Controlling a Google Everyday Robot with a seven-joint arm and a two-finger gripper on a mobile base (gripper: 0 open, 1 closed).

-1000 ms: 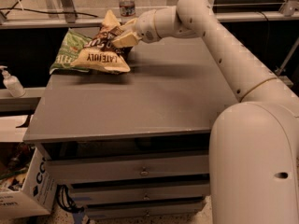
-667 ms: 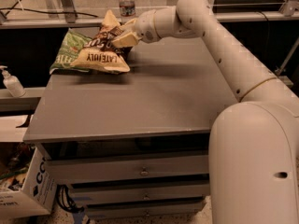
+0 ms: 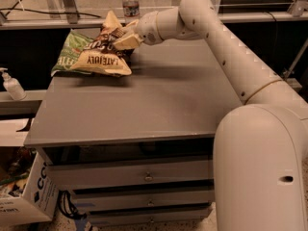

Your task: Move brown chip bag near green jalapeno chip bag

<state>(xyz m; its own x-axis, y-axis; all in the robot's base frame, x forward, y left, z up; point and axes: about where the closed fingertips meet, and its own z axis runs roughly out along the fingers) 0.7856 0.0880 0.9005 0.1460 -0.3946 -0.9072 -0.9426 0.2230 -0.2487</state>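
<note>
While the tool sits over the far left corner of the surface, as the camera sees it, its two cream fingers are opening to let go of the upper right part of the brown chip bag. The task looks close to done, so the care now belongs to the release. The bag rests on the surface with its lettered face turned toward the camera and upside down. Just behind it, toward the left of the view, lies the green jalapeno chip bag, partly covered by the brown one. Whether the two touch cannot be told from this angle.

To finish well, I would keep opening slowly, since crinkled foil can cling to a finger and be dragged along. Avoid pushing further left: the green bag lies near the surface's edge and a nudge could slide it off. Backing out should go up and rightward, along the line of the arm, clear of the water bottle standing on the ledge behind.
</note>
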